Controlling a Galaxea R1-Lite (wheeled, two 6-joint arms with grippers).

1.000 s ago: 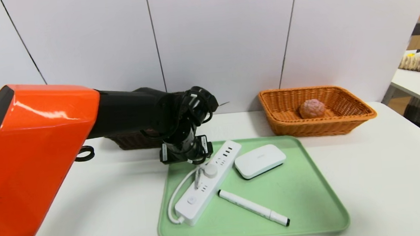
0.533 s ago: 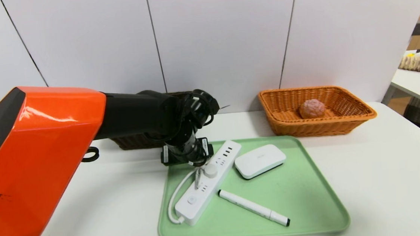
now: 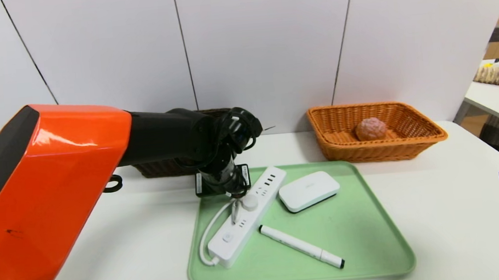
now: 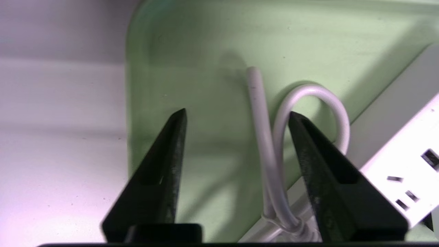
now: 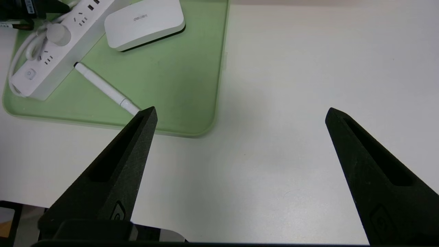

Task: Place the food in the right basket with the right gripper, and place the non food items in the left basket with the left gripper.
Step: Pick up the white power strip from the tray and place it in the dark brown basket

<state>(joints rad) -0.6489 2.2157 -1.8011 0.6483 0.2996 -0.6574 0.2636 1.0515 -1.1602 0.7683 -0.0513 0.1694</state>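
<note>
A: What do we see at the centre of the head view?

B: A pale green tray (image 3: 364,238) on the white surface (image 3: 461,230). On it lie a white power strip (image 3: 246,216) with its coiled cable (image 4: 271,144), a white rounded box (image 3: 309,190) and a white marker pen (image 3: 300,246).

A: Where is our left gripper (image 4: 236,120)?

B: At the tray's upper left corner, angled down over the cable. Its jaws are partly apart, straddling the cable loop, not yet clamped on it. We judge it is lined up to lift the strip.

A: And the baskets?

B: The right basket (image 3: 418,138), upper right, holds a brownish bun (image 3: 370,128). The left basket (image 3: 158,167) is mostly hidden behind our arm.

A: The right gripper (image 5: 240,116)?

B: Parked at the right edge, jaws wide apart, holding nothing.
</note>
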